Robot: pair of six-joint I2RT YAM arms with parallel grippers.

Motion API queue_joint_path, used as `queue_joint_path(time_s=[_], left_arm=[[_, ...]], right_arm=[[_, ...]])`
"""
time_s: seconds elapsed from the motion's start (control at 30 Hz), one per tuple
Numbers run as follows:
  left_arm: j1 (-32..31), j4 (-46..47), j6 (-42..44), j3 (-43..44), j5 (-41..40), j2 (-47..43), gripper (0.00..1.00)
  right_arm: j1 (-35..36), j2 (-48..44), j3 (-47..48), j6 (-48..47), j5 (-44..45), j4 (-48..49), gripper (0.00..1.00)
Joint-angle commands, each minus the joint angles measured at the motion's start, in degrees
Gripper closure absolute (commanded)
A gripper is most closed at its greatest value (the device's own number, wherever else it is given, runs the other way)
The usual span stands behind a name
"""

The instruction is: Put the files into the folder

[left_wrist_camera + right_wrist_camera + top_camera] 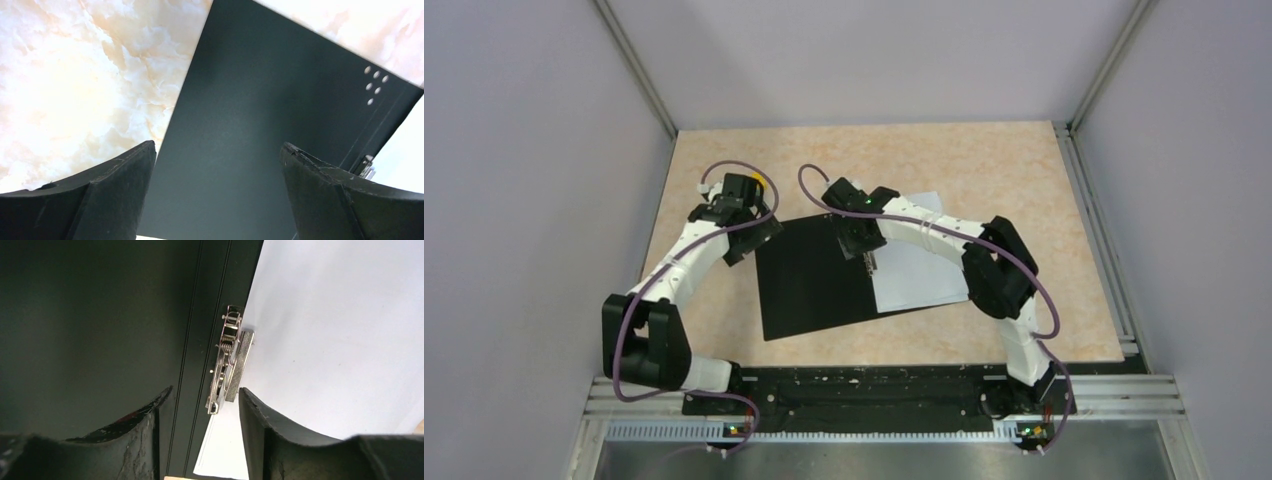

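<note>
At mid-worktop [1024, 180] the folder [809, 280] lies open, black side up, with the files [919, 275] on its right half by the clip [227, 360]. I judge them seated; right gripper [205, 392] is half open and closing, left gripper [217, 145] is released.

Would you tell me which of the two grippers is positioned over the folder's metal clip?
The right gripper: the metal clip shows between its jaws, beside the white sheet. The left gripper sits over the bare black cover of the folder instead.
</note>
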Motion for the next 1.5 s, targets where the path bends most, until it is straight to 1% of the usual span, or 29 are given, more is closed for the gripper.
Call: queue_joint_path(time_s=[0.0, 0.07, 0.13, 0.2, 0.33, 0.43, 0.67, 0.97, 1.1, 1.23, 1.33, 1.47], left_arm=[[0.9, -0.69, 5.63, -2.41, 4.64, -2.68, 0.01], [0.98, -0.65, 5.99, -3.3, 4.88, -3.62, 0.01], [1.07, -0.79, 6.15, -3.89, 4.82, -4.42, 0.01], [1.16, -1.16, 6.24, -4.08, 4.77, -4.55, 0.01], [1.4, -1.83, 6.13, -4.51, 4.27, -4.83, 0.01], [1.62, -1.28, 6.19, -5.17, 4.6, -5.69, 0.01], [2.02, -1.32, 6.29, -5.07, 4.86, -6.44, 0.01], [2.22, -0.07, 5.36, -7.02, 5.11, -7.06, 0.01], [2.37, 0.1, 5.18, -7.78, 4.97, -6.98, 0.01], [3.35, 1.42, 5.42, -9.47, 7.16, -6.69, 0.01], [4.3, 2.15, 5.89, -10.35, 9.36, -6.22, 0.01], [5.4, 2.83, 7.18, -10.98, 12.62, -4.98, 0.02]], right_arm=[[1.21, 0.77, -1.17, 1.12, 4.34, 4.51, 0.52], [1.46, 0.99, -1.9, 1.15, 4.31, 5.8, 0.58], [1.68, 1.28, -2.06, 1.21, 4.87, 6.18, 0.7], [1.74, 1.94, -1.99, 1.41, 5.69, 5.87, 0.77], [1.79, 2.21, -3.44, 1.96, 6.94, 5.84, 0.78], [1.75, 1.95, -5.14, 2.14, 6.64, 7.13, 0.76], [1.87, 2.88, -6.32, 2.27, 6.21, 7.81, 0.77], [2.2, 2.66, -8.27, 2.18, 8.39, 9.02, 0.78], [2.48, 3.72, -8.83, 1.67, 9.17, 8.82, 0.84], [2.46, 4.23, -9.01, 0.77, 9.27, 8.79, 1.0], [2.05, 3.4, -9.19, 0.42, 7.63, 8.91, 1.0], [-0.28, -0.6, -11.3, 0.54, 3.57, 10.71, 1.0]])
